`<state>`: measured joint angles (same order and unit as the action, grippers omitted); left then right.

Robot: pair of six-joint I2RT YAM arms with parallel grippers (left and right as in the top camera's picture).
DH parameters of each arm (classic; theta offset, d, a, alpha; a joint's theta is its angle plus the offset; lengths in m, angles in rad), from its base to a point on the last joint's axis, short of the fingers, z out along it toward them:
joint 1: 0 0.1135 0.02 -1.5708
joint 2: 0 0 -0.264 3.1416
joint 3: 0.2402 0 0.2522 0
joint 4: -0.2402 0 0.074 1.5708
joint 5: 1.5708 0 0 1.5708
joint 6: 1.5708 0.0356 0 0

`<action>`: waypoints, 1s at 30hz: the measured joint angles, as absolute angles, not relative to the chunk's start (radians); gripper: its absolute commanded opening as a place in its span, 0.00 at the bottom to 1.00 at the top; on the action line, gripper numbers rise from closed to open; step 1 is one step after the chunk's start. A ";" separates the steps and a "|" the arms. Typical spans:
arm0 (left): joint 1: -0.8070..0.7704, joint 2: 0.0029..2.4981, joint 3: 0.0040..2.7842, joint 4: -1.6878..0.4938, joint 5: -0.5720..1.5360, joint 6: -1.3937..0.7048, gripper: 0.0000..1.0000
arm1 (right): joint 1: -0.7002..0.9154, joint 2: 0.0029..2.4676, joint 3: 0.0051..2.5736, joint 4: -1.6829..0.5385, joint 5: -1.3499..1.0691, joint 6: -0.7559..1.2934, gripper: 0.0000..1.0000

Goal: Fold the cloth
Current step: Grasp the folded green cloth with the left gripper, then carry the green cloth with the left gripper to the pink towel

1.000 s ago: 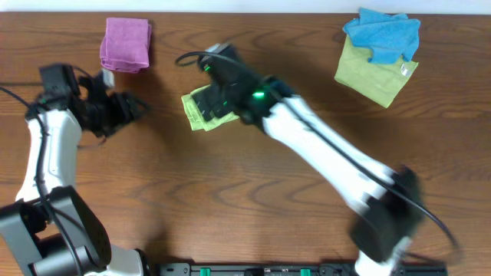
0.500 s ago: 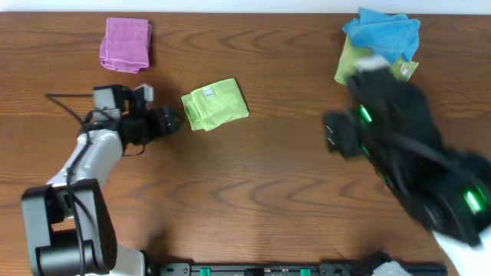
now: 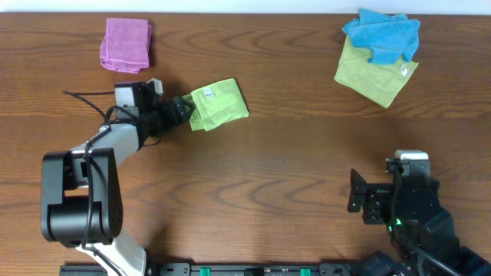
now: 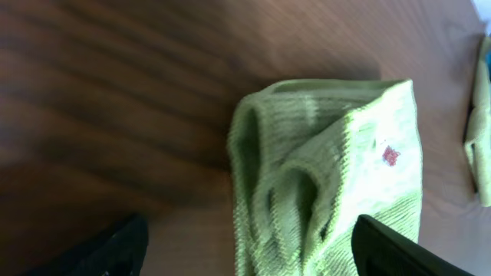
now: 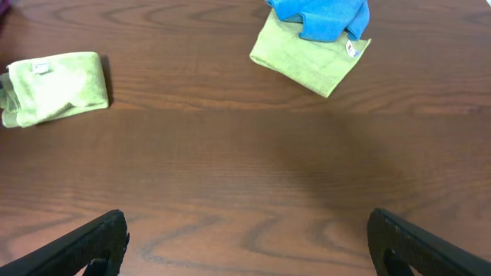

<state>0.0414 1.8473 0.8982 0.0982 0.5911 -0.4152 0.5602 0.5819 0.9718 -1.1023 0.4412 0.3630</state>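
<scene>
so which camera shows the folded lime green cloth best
Overhead: the whole cloth is sharp, left gripper at its edge. Left wrist gives a blurred, cropped close-up; right wrist shows it small at frame edge.

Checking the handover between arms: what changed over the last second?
The right end effector pulled off the cloth and retreated to the near right. The left end effector advanced rightward to the cloth's left edge, open. The cloth stayed folded in place; pink cloth, blue cloth, yellow-green cloth unmoved.
</scene>
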 measured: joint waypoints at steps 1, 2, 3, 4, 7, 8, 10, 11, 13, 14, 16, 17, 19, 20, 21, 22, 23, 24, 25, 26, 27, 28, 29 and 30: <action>0.031 1.853 0.898 0.117 0.592 -0.429 0.90 | 0.560 0.585 0.972 -1.100 0.441 0.364 0.99; 0.018 1.860 0.898 0.140 0.594 -0.447 0.90 | 0.560 0.589 0.972 -1.102 0.441 0.366 0.99; 0.011 1.863 0.899 0.150 0.595 -0.454 0.91 | 0.560 0.596 0.972 -1.101 0.441 0.368 0.99; -0.001 1.869 0.899 0.169 0.600 -0.473 0.92 | 0.560 0.603 0.972 -1.101 0.440 0.368 0.99; -0.030 1.890 0.905 0.210 0.622 -0.516 0.93 | 0.560 0.631 0.972 -1.101 0.439 0.368 0.99; -0.036 1.897 0.909 0.216 0.627 -0.527 0.92 | 0.560 0.639 0.972 -1.101 0.439 0.369 0.99; -0.046 1.915 0.922 0.230 0.637 -0.545 0.90 | 0.560 0.653 0.972 -1.101 0.438 0.372 0.99; -0.049 1.924 0.928 0.239 0.645 -0.551 0.89 | 0.560 0.659 0.972 -1.101 0.438 0.372 0.99; -0.056 1.948 0.939 0.266 0.657 -0.569 0.85 | 0.560 0.674 0.972 -1.101 0.438 0.373 0.99; -0.057 1.958 0.942 0.280 0.663 -0.577 0.82 | 0.560 0.679 0.972 -1.101 0.438 0.375 0.99; -0.059 1.980 0.946 0.320 0.675 -0.592 0.73 | 0.560 0.688 0.972 -1.101 0.437 0.375 0.99; -0.060 1.990 0.947 0.335 0.680 -0.596 0.71 | 0.560 0.692 0.972 -1.102 0.437 0.375 0.99; -0.061 2.008 0.950 0.365 0.686 -0.610 0.66 | 0.560 0.694 0.972 -1.102 0.437 0.375 0.99; -0.061 2.016 0.953 0.371 0.690 -0.615 0.64 | 0.560 0.694 0.972 -1.102 0.437 0.375 0.99; -0.060 2.020 0.955 0.375 0.693 -0.622 0.62 | 0.560 0.694 0.972 -1.102 0.437 0.375 0.99; -0.060 2.025 0.958 0.375 0.695 -0.626 0.57 | 0.560 0.694 0.972 -1.102 0.437 0.375 0.99; -0.060 2.030 0.963 0.374 0.696 -0.630 0.55 | 0.560 0.694 0.972 -1.102 0.437 0.375 0.99; -0.060 2.035 0.965 0.376 0.698 -0.632 0.51 | 0.560 0.695 0.972 -1.102 0.437 0.375 0.99; -0.060 2.038 0.966 0.373 0.698 -0.631 0.43 | 0.560 0.698 0.972 -1.101 0.437 0.375 0.99; -0.060 2.040 0.966 0.374 0.697 -0.635 0.36 | 0.560 0.704 0.972 -1.100 0.437 0.375 0.99; -0.060 2.046 0.967 0.368 0.695 -0.628 0.30 | 0.560 0.712 0.972 -1.096 0.437 0.375 0.99; -0.060 2.050 0.966 0.369 0.696 -0.632 0.26 | 0.560 0.724 0.972 -1.093 0.437 0.375 0.99; -0.060 2.053 0.967 0.366 0.696 -0.631 0.18 | 0.560 0.733 0.972 -1.092 0.437 0.375 0.99; -0.060 2.057 0.968 0.362 0.697 -0.627 0.08 | 0.560 0.747 0.972 -1.091 0.436 0.375 0.99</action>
